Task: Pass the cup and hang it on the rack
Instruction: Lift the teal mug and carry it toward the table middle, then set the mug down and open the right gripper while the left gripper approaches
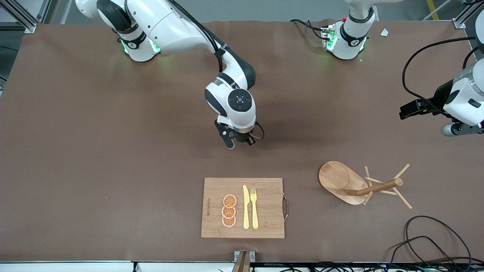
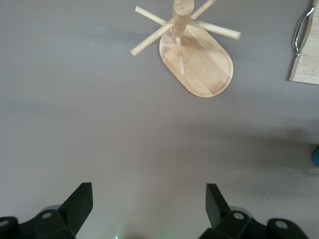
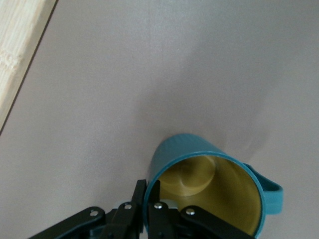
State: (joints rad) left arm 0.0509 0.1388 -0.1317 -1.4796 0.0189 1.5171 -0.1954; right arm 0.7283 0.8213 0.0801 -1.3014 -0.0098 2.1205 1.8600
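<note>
One cup [image 3: 209, 164], one rack [image 1: 351, 184], one cutting board [image 1: 264, 226], three orange slices [image 1: 229, 210], one knife [image 1: 246, 207], one fork [image 1: 254, 207].

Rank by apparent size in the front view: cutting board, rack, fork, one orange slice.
1. cutting board
2. rack, lower confidence since it is seen from above
3. fork
4. orange slice

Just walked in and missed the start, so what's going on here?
The right gripper is shut on the rim of the cup, one finger inside and one outside, over the table's middle near the cutting board. The left gripper hangs open toward its own end of the table and waits. The rack stands on its base near that end, with nothing on its pegs yet.
</note>
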